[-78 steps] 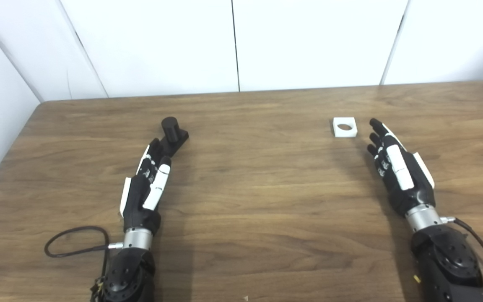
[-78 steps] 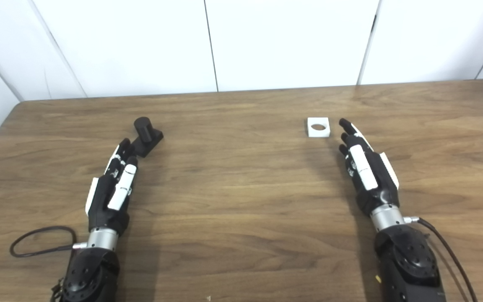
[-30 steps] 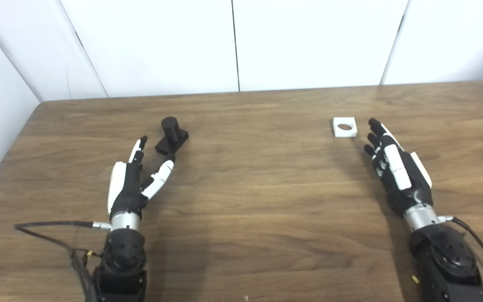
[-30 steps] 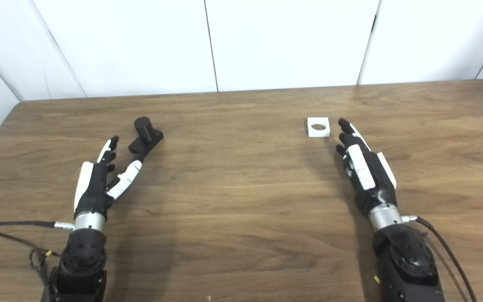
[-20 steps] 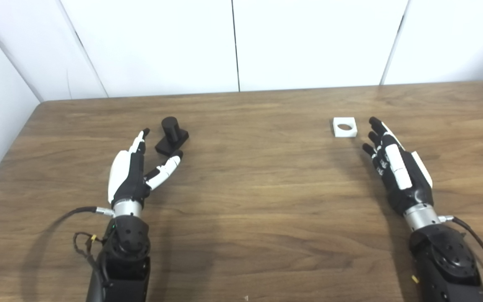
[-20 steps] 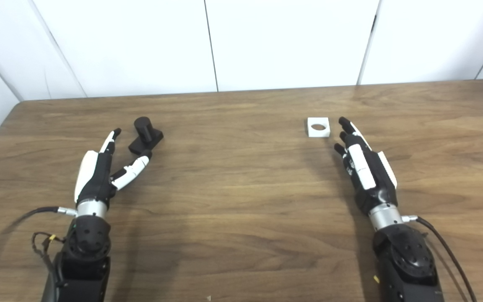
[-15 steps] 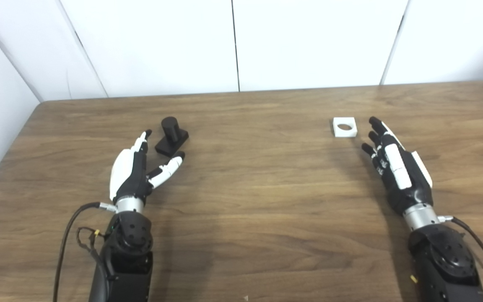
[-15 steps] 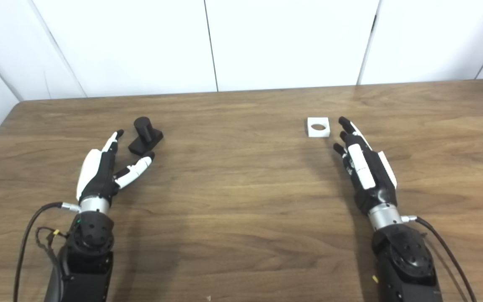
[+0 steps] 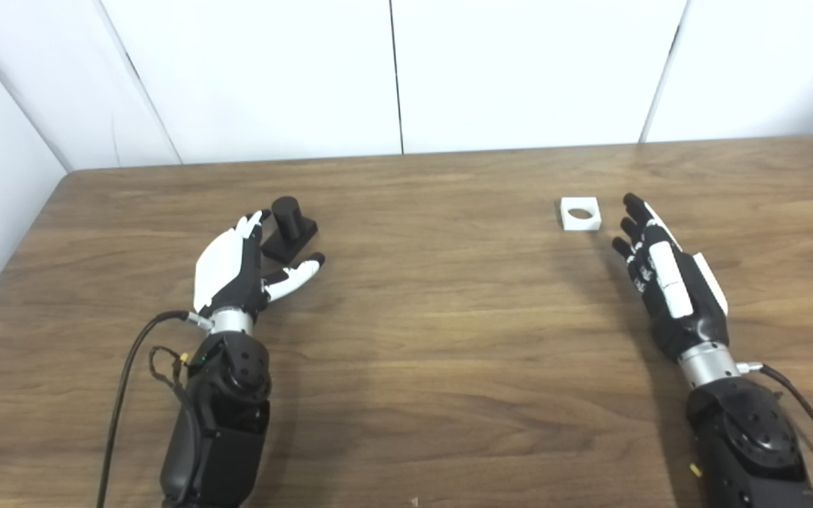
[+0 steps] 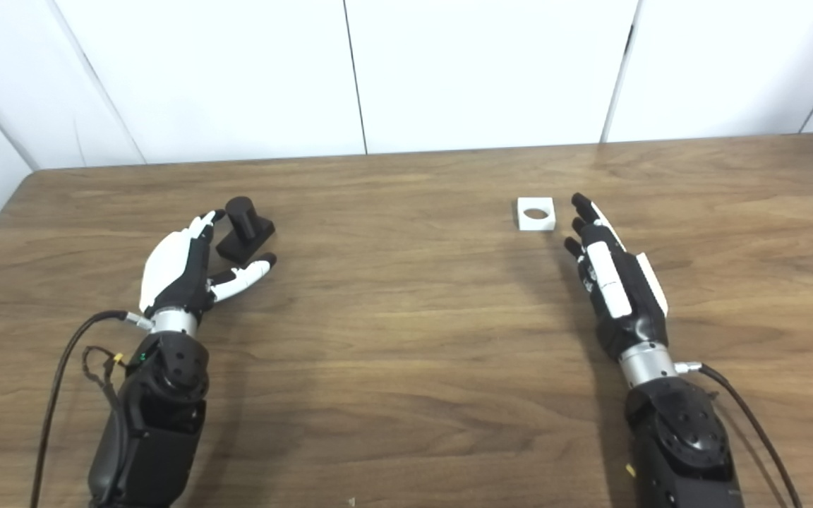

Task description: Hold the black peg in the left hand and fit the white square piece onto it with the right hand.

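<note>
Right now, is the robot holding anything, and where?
Nothing. The left hand is open around the peg; the right hand is open beside the white piece.

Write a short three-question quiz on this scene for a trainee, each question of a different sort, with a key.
1. True or false: the left robot hand already grips the black peg.
2. Which piece lies nearest the right robot hand? A) black peg B) white square piece C) neither
3. Fill in: the white square piece has a round ____ through it.

Key:
1. False; the fingers are spread around the peg, not closed.
2. B
3. hole
</note>
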{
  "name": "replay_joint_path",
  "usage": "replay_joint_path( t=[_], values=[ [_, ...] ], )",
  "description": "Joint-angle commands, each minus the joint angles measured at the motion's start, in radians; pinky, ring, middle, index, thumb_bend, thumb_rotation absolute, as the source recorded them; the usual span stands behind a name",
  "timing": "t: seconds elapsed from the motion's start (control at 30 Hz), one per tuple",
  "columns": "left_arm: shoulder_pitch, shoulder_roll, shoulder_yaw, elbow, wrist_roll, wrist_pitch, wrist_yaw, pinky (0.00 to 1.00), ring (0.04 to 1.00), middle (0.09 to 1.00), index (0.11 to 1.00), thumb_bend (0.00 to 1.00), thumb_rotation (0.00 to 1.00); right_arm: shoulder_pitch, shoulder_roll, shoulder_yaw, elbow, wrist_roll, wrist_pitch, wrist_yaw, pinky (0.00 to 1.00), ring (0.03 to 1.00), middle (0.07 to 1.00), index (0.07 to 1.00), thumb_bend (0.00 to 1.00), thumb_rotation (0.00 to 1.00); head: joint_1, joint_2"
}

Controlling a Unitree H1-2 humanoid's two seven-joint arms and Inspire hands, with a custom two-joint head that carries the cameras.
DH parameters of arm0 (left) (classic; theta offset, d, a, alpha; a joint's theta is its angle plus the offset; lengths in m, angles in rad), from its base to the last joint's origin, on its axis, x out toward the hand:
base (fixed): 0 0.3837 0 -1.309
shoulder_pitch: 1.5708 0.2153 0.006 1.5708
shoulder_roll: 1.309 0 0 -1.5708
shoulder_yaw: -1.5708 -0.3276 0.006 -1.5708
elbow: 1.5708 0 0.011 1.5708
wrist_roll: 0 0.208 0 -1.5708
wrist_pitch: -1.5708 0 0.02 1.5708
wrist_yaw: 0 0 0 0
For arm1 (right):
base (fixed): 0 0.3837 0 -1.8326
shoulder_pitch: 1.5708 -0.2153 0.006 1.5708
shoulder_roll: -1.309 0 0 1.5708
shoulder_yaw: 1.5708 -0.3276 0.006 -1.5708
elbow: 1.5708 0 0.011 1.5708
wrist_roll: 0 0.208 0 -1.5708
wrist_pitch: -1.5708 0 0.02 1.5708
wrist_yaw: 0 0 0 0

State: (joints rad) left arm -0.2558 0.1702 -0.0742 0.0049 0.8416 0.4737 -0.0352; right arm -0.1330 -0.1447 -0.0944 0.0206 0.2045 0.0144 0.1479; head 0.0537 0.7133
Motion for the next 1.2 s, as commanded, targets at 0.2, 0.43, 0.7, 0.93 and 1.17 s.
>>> replay_joint_path(
  t=[0.2, 0.43, 0.7, 0.93, 1.17],
  values=[
    [-0.067, 0.051, -0.039, 0.041, 0.059, -0.006, 0.056, 1.00, 1.000, 0.985, 0.892, 0.70, 0.52, 0.024, 0.023, 0.007, 0.025, -0.003, -0.034, 0.003, 0.93, 0.986, 0.992, 0.932, 0.62, 0.82, -0.002, -0.001],
    [-0.076, 0.057, -0.048, 0.059, 0.054, -0.006, 0.064, 1.00, 1.000, 0.988, 0.870, 0.69, 0.49, 0.027, 0.018, 0.005, 0.021, -0.016, -0.035, -0.003, 0.87, 0.957, 0.975, 0.922, 0.60, 0.82, 0.001, -0.001],
    [-0.085, 0.080, -0.079, 0.084, 0.071, -0.012, 0.080, 1.00, 1.000, 0.986, 0.847, 0.68, 0.48, 0.032, 0.008, 0.003, 0.021, -0.008, -0.025, 0.010, 0.84, 0.950, 0.970, 0.931, 0.58, 0.83, 0.002, 0.001],
    [-0.102, 0.084, -0.085, 0.110, 0.075, -0.006, 0.087, 1.00, 1.000, 0.985, 0.840, 0.68, 0.50, 0.039, 0.004, 0.004, 0.027, -0.006, -0.037, 0.019, 0.86, 0.958, 0.971, 0.936, 0.56, 0.83, 0.004, -0.002],
    [-0.129, 0.090, -0.096, 0.149, 0.091, -0.006, 0.091, 1.00, 1.000, 0.975, 0.829, 0.67, 0.50, 0.040, 0.003, 0.002, 0.020, -0.006, -0.029, 0.017, 0.86, 0.954, 0.966, 0.929, 0.57, 0.83, 0.005, -0.003]
  ],
)
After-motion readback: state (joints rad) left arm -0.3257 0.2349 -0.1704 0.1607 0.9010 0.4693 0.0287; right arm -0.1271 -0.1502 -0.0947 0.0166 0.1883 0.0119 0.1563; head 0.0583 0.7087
